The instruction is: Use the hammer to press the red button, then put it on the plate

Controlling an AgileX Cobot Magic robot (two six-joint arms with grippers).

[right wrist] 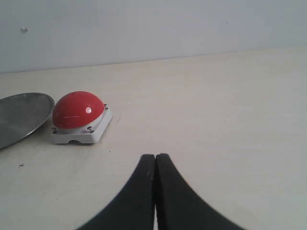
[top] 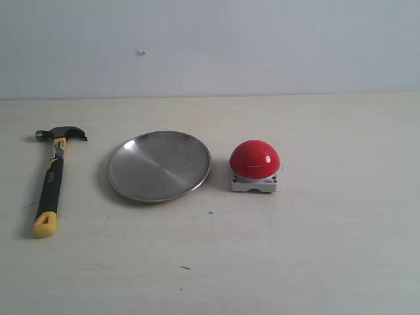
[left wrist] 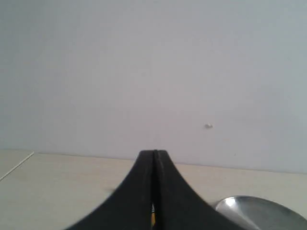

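Exterior view: hammer [top: 54, 180] lies flat and unheld on table [top: 315, 249] at left, plate [top: 159, 165] between it and red button [top: 254, 159], apparently lined up for pick, press, place; left gripper [left wrist: 154, 155] and right gripper [right wrist: 155, 158] both clenched empty, touching nothing.
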